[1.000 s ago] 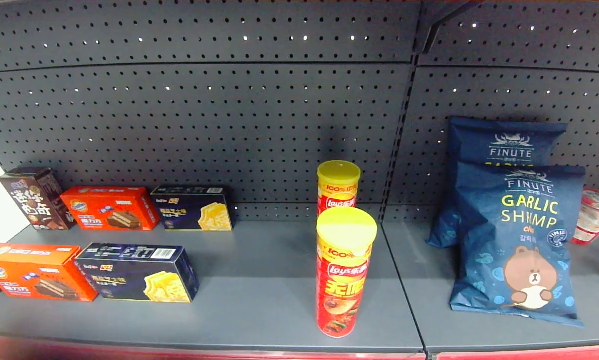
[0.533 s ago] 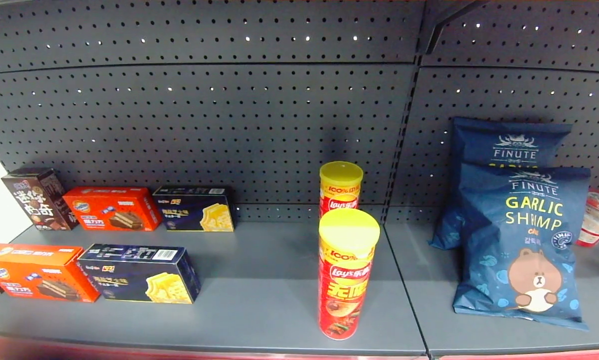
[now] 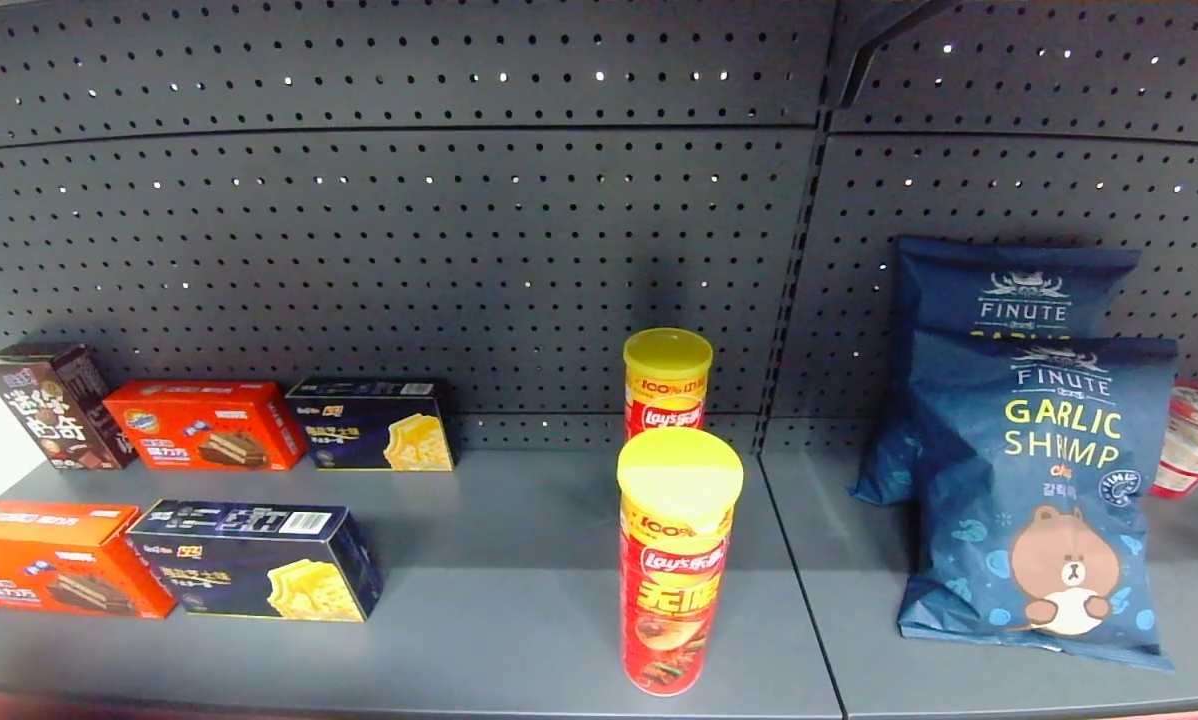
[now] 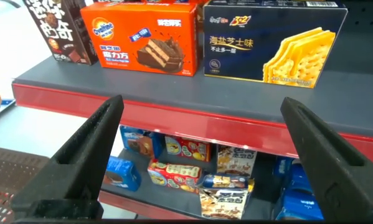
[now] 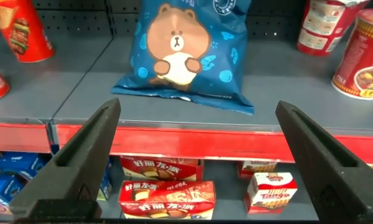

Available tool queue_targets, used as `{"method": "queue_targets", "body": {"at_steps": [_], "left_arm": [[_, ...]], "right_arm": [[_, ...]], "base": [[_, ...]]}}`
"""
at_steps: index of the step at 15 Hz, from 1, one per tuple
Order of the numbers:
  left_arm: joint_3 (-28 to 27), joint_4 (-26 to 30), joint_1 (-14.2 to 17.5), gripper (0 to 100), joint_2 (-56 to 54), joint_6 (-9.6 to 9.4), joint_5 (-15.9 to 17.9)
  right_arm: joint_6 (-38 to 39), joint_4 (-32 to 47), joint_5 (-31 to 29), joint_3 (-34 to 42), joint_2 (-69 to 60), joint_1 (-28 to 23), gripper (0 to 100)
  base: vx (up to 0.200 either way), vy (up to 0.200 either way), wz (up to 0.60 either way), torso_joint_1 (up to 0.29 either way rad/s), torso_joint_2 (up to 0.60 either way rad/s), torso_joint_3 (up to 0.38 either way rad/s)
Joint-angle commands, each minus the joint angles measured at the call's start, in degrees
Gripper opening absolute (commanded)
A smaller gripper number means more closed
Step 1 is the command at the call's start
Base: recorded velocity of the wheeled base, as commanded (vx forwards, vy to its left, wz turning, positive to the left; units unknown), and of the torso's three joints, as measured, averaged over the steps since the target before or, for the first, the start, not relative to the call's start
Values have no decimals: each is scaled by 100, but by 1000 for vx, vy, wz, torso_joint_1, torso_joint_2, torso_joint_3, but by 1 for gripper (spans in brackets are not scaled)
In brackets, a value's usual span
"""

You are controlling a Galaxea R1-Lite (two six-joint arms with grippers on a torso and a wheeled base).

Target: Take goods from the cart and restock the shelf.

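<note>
shelf [image 3: 519,570]: two chip cans [image 3: 675,570], two blue bags [image 3: 1034,500], five boxes [image 3: 249,560]; left gripper [image 4: 202,102], right gripper [image 5: 198,104] both wide

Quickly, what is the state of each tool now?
Left tool: open, holding nothing.
Right tool: open, holding nothing.

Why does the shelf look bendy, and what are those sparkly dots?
Head view: the lens bows the grey metal shelf and seams of the dark perforated back panel; the dots are light through its holes. Left wrist view: its edge looks straight.
</note>
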State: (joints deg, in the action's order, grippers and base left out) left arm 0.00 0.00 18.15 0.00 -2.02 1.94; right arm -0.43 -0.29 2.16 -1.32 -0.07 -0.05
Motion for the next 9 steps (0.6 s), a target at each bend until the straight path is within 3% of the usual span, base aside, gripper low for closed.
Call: {"method": "queue_targets", "body": {"at_steps": [1,9], "left_arm": [[0,0,-5,100,0,0,0],[0,0,-5,100,0,0,0]], "right_arm": [[-10,-6,4,0,7,-4,100],[16,3,22,0,7,-4,100]], "base": [[0,0,0,0,0,0],[0,0,0,0,0,0]]}}
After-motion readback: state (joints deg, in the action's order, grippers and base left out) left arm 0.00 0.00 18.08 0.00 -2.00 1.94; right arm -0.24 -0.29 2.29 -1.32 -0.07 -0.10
